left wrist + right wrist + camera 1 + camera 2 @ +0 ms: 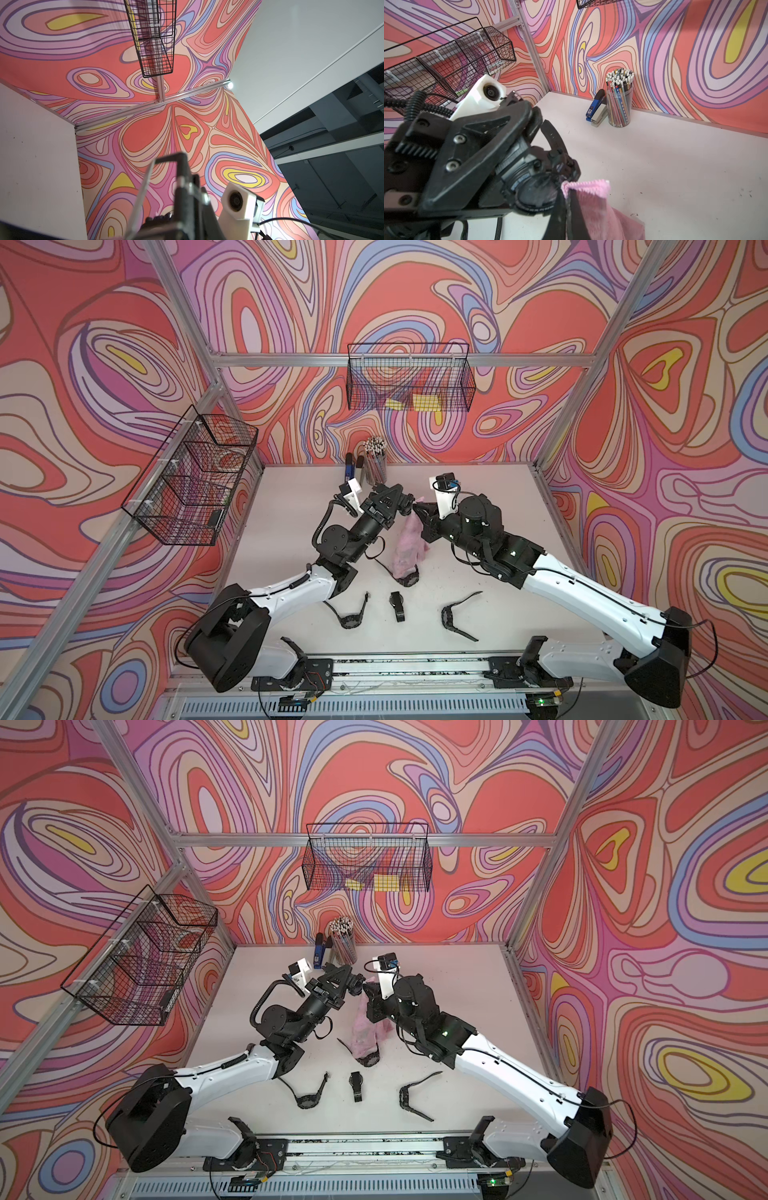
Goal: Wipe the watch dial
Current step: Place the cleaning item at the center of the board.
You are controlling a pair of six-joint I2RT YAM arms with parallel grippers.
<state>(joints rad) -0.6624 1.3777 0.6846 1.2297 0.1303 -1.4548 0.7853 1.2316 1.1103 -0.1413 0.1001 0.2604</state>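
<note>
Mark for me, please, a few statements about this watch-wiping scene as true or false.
1. The right hand is clamped on the pink cloth. True.
2. The left hand is open and empty. False: it is shut on a black watch, whose dial faces the cloth.
3. The pencil cup stands beside a blue stapler at the back of the table. True.
4. The wire basket on the back wall is empty. False: yellow items lie in it.
5. No other watch is on the table. False: spare watches lie near the front edge.
</note>
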